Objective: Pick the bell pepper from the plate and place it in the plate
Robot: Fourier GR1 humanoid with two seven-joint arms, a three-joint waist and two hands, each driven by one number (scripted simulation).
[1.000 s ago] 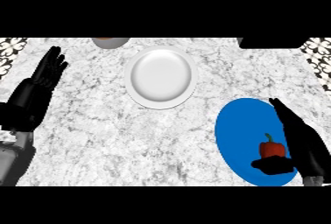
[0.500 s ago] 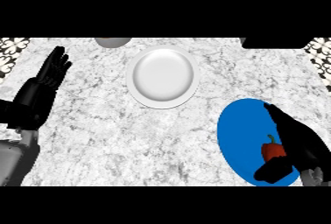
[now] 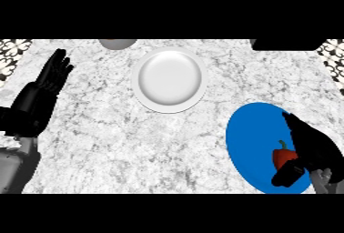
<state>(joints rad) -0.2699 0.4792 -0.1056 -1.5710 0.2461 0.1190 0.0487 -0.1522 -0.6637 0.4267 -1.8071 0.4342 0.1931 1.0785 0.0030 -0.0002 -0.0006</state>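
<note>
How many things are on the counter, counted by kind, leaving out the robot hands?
Plates: 2, a white plate and a blue plate
Bell peppers: 1, a red bell pepper on the blue plate
Grey objects cut off at the far edge: 1
Dark objects at the far right corner: 1
Total: 5

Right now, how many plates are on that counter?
2. A white plate sits toward the far middle; a blue plate lies at the near right, carrying the red bell pepper under the right hand. None seems hidden.
</note>
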